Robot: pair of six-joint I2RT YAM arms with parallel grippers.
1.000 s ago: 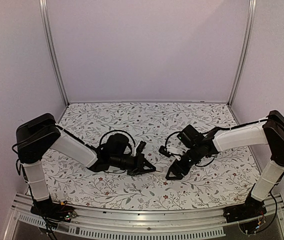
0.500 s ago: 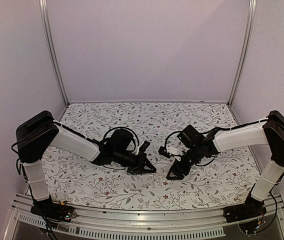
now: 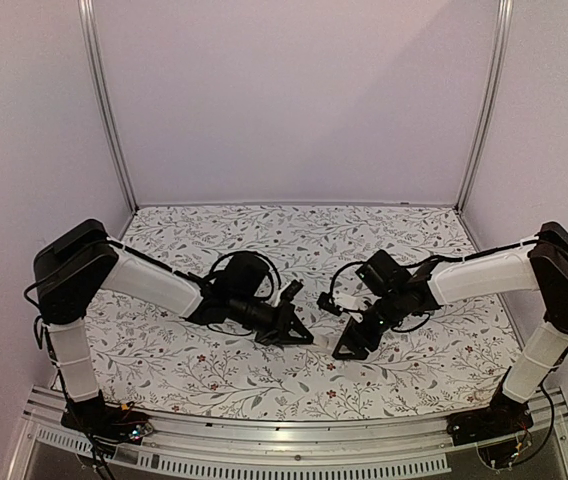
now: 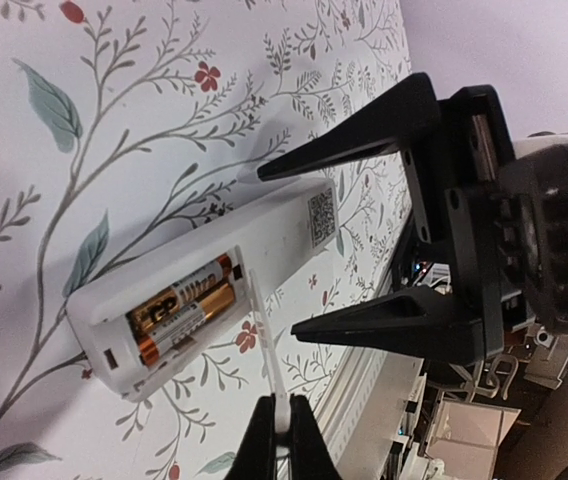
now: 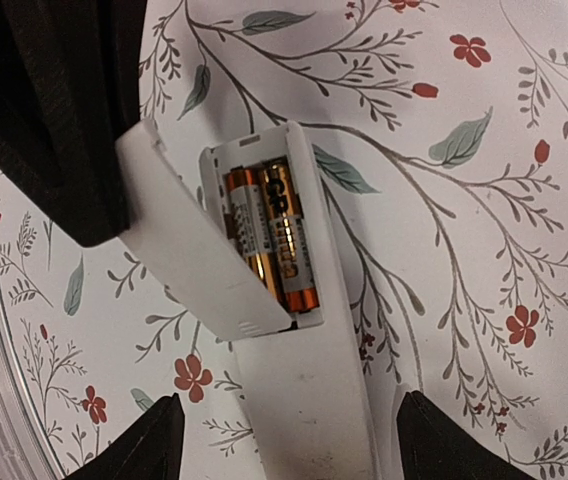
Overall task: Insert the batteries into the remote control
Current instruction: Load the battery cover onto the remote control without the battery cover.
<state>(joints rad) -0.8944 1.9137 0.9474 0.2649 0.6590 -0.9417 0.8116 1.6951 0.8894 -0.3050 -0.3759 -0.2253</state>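
The white remote control point(image 5: 309, 400) lies back-up on the floral table, its battery bay uncovered. Two coppery-gold batteries point(image 5: 274, 235) lie side by side in the bay; they also show in the left wrist view point(image 4: 184, 305). My left gripper point(image 4: 282, 425) is shut on the thin white battery cover point(image 4: 267, 350), held tilted with its far edge at the bay's edge; the cover point(image 5: 194, 265) overlaps part of the batteries. My right gripper point(image 5: 286, 400) is open, its fingers on either side of the remote's body without touching it. In the top view both grippers point(image 3: 299, 338) point(image 3: 349, 345) meet at the table's near middle.
The floral table cover point(image 3: 264, 230) runs back to lilac walls and two metal posts. An aluminium rail point(image 3: 264, 450) lies along the near edge. Black cables loop by both wrists.
My left arm has turned its gripper a little, the fingertips staying in the same place. The right arm has hardly moved.
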